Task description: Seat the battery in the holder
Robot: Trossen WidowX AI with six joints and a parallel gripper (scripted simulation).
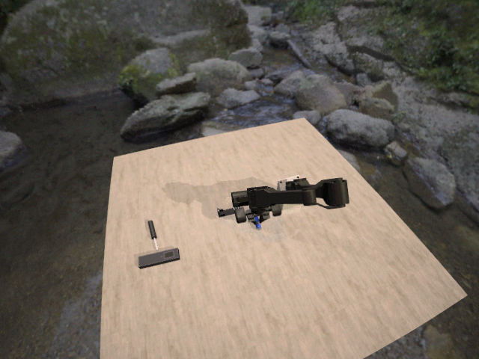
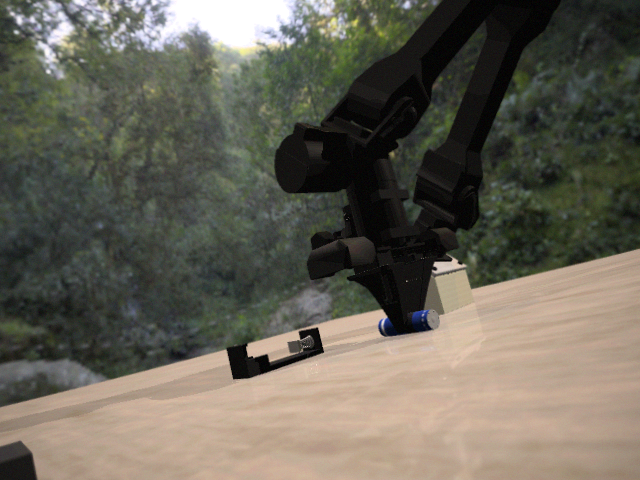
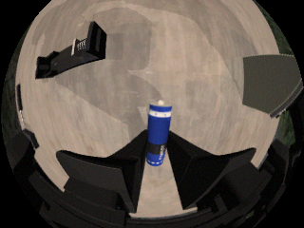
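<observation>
The blue battery (image 1: 257, 224) (image 2: 424, 320) (image 3: 159, 124) lies on its side on the wooden table (image 1: 270, 293). My gripper (image 1: 255, 218) (image 2: 401, 324) (image 3: 156, 133) is down at the table with its two black fingers closed against the battery's sides, near one end. The battery's light-capped end sticks out beyond the fingertips. The black holder (image 1: 225, 212) (image 2: 275, 361) (image 3: 68, 57) stands empty a short way to the left of the battery, with its silver spring (image 2: 306, 343) at one end. The holder and the battery are apart.
The arm's pale base block (image 1: 288, 180) (image 2: 448, 290) (image 3: 269, 83) stands just behind the battery. A flat black device (image 1: 158, 257) with a black rod-like handle (image 1: 152, 229) lies near the table's left edge. A black block corner (image 2: 15, 460) shows at the bottom left.
</observation>
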